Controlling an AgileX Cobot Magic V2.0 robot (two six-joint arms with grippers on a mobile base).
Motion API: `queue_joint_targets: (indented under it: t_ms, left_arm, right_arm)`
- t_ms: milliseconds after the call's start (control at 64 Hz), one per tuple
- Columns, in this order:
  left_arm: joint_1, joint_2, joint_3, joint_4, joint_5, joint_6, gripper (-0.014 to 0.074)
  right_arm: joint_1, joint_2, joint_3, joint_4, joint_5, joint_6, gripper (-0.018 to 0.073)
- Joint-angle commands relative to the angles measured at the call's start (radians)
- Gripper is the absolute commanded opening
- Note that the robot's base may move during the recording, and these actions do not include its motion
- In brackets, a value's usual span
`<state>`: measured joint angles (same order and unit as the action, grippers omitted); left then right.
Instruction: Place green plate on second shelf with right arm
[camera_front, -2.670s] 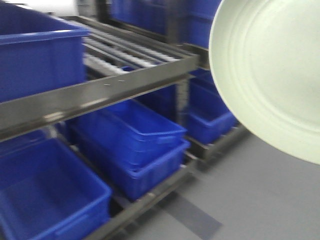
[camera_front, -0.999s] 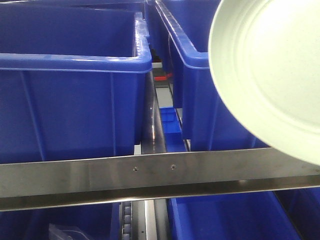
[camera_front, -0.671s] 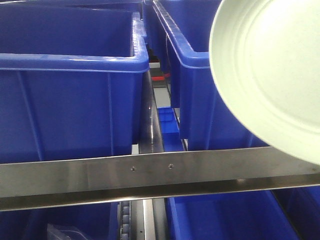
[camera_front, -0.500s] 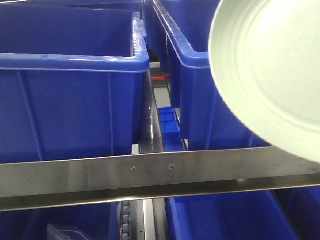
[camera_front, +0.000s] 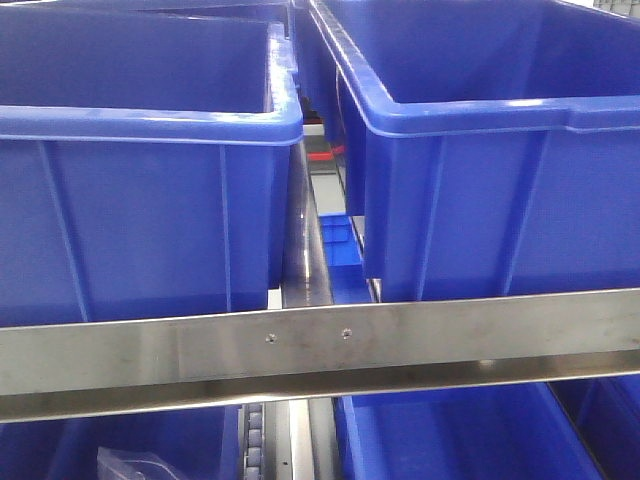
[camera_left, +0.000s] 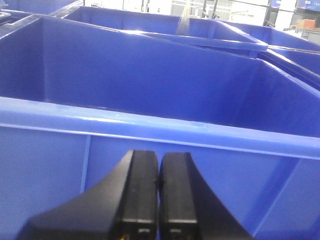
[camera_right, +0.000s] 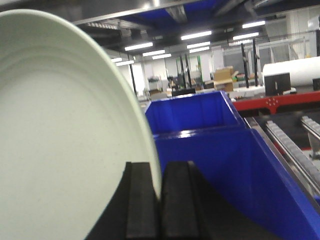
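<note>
The green plate (camera_right: 60, 140) is pale mint and fills the left of the right wrist view, held on edge. My right gripper (camera_right: 159, 187) is shut on its rim, one black finger on each side. Behind it stands a blue bin (camera_right: 215, 150) under a shelf. The plate and the right gripper do not show in the front view. My left gripper (camera_left: 159, 172) is shut with nothing between its fingers, just in front of a blue bin's wall (camera_left: 150, 160).
The front view shows two large blue bins (camera_front: 140, 170) (camera_front: 480, 160) side by side on the shelf behind a steel rail (camera_front: 320, 345). More blue bins (camera_front: 450, 440) sit below. Roller tracks (camera_right: 290, 145) run at the right of the right wrist view.
The plate filled the upper right of the front view half a second ago and is now gone from it. The bins and rail have not moved since.
</note>
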<state>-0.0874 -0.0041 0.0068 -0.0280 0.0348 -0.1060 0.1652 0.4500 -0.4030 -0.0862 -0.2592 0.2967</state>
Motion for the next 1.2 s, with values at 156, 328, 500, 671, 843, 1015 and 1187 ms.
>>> queue_joint_targets:
  t_ms: [156,328,500,671,843,1015,1187]
  left_arm:
    - [-0.007,-0.016,0.041,-0.008,-0.091,-0.003,0.0130]
    - [-0.007,-0.016,0.041,-0.008,-0.091,-0.003,0.0130]
    - [-0.007,-0.016,0.041,-0.008,-0.091,-0.003,0.0130]
    - [-0.007,-0.016,0.041,-0.008,-0.091,-0.003,0.0130]
    - [-0.007,-0.016,0.041,-0.008,-0.091,-0.003,0.0130]
    - [-0.007,-0.016,0.041,-0.008,-0.091,-0.003,0.0130]
    - [-0.007,-0.016,0.041,-0.008,-0.091,-0.003,0.0130]
  right_arm:
    - [-0.005,0.342,-0.117,0.057,-0.312,-0.290,0.0053]
    - [-0.005,0.535,-0.193,0.289,-0.539,-0.367,0.0053]
    - [-0.005,0.652,-0.292,0.354,-0.594,-0.422,0.0053]
    - [-0.005,0.805,-0.407,0.354,-0.534,-0.526,0.0053]
    - [-0.005,0.896,-0.484,0.354,-0.475,-0.528,0.0145]
    - [-0.005,0.903,-0.492,0.357,-0.455,-0.528,0.0353]
    - [-0.005,0.890,-0.492,0.357,-0.383,-0.527,0.0314]
